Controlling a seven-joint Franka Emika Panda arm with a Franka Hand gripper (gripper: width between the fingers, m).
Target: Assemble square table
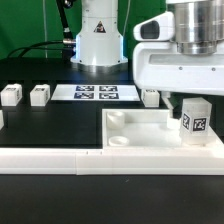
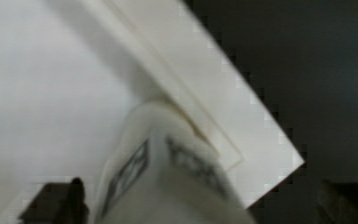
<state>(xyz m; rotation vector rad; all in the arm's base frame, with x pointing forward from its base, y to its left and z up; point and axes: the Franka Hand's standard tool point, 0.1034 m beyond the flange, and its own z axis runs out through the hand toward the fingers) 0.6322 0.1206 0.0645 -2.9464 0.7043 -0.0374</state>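
We see the end effector (image 2: pixel 201 205) spread wide, holding nothing, over a white leg (image 1: pixel 195 118) standing upright in a corner of the tabletop (image 1: pixel 145 136), which lies on the black bench (image 1: pixel 40 195).

Bare black table (image 1: pixel 40 125) lies free between the loose legs (image 1: pixel 39 95) and the rail (image 1: pixel 50 158), which bars the front. The marker board (image 1: pixel 92 93) lies flat beside those legs. The top (image 1: pixel 140 135) fills the exterior view's right; an upright leg (image 1: pixel 195 120) blocks its corner there.

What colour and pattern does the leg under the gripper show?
White leg with a black-and-white tag on its face; it shows best in the exterior view.
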